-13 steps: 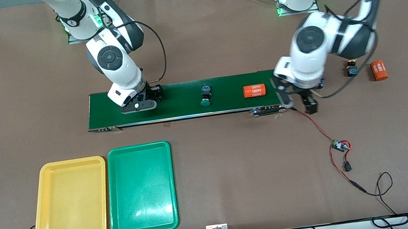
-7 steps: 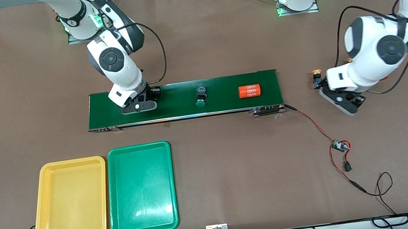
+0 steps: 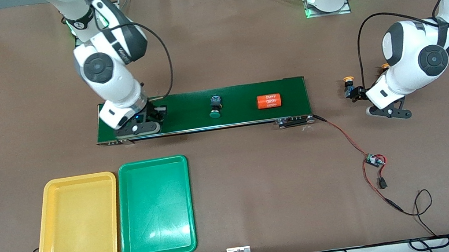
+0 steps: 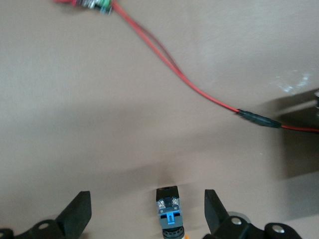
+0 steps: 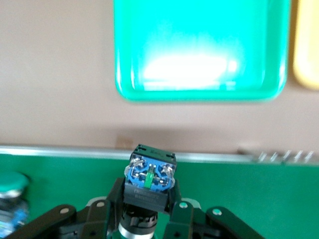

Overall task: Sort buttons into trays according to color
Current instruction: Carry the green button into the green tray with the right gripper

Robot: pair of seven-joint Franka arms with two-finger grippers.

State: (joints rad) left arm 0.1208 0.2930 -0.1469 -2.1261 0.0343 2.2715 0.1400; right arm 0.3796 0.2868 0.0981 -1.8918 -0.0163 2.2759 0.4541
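Presently: right gripper (image 5: pixel 144 219), over the long dark green belt (image 3: pixel 238 97), jaws pinching a black-and-blue push-button switch (image 5: pixel 148 180) (cap hidden), with the shallow green plastic tray (image 5: pixel 199 92) lying nearer the front camera. Left gripper (image 4: pixel 147 211), jaws spread, hovers well above a yellow-capped switch (image 3: pixel 348 86) on the brown counter (image 3: pixel 259 183).

The light is bright and even from above, with soft short shadows under the arms. A white glare shines on the green tray (image 5: pixel 201 50); the wrist views are a little blurred.
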